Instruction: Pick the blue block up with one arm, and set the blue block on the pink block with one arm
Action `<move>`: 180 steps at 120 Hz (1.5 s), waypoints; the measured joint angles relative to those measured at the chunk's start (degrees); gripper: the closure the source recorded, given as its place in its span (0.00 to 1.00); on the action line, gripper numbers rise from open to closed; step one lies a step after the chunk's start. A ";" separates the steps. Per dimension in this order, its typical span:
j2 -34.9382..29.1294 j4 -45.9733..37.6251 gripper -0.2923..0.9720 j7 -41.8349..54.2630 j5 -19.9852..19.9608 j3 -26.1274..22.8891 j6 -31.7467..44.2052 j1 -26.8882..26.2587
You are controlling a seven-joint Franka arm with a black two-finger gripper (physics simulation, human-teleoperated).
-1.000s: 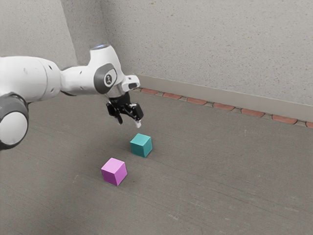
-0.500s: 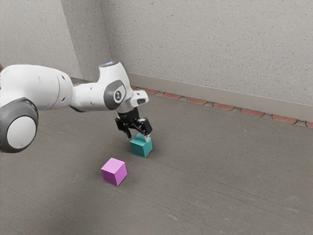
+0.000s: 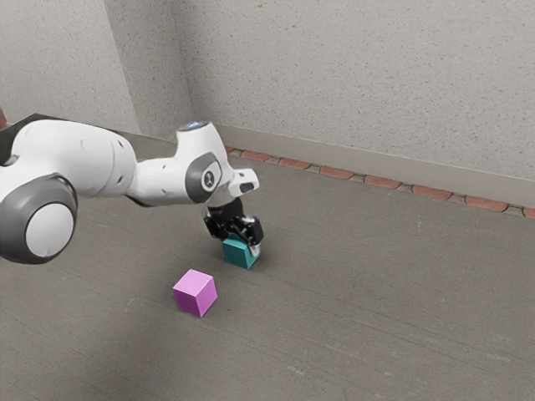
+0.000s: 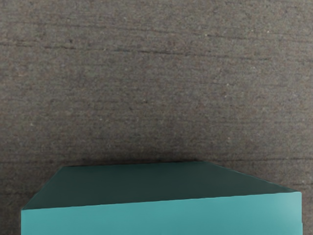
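Exterior view: the arm point(image 3: 125, 171) came in from the left and the hand point(image 3: 238, 240) was down on the blue block point(image 3: 240, 256) (renders teal), covering its top. The block sat on the floor point(image 3: 376, 292). Couldn't tell whether the hand was pinching it or spread around it. The pink block point(image 3: 195, 292) sat nearer and to the left, apart from the blue one. A brick strip point(image 3: 376, 180) ran along the foot of the far wall.

Wrist view: the blue block point(image 4: 161, 200) was right under the hand, close up, showing two faces, one darker and one lighter. That gave surface detail the hand covered in the exterior view. Grey floor point(image 4: 146, 73) texture lay beyond it.
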 joint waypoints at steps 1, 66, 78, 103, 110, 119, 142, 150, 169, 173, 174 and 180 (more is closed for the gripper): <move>0.01 0.00 0.37 0.00 0.00 0.00 0.02 0.00; -31.43 -29.98 0.48 -1.14 3.43 0.41 -0.46 -0.10; -33.32 -33.55 0.47 -1.29 3.79 0.40 -0.49 0.11; -29.94 -32.59 0.46 -1.31 5.26 0.75 -0.09 -0.06; -29.67 -32.45 0.45 -1.29 5.52 1.16 -0.02 0.04; -29.62 -32.49 0.45 -1.27 5.74 1.78 0.02 0.13; -29.74 -32.61 0.45 -1.26 5.91 1.84 0.12 -0.01; -29.72 -32.60 0.44 -1.26 5.91 1.74 0.13 -0.22; -29.64 -32.53 0.34 -1.02 5.75 1.70 0.07 -0.30; -29.64 -32.54 0.32 -0.99 5.73 1.70 0.06 -0.28; -29.68 -32.55 0.32 -0.98 5.73 1.69 0.06 -0.27; -29.93 -32.53 0.30 -0.95 5.71 1.68 0.00 -0.26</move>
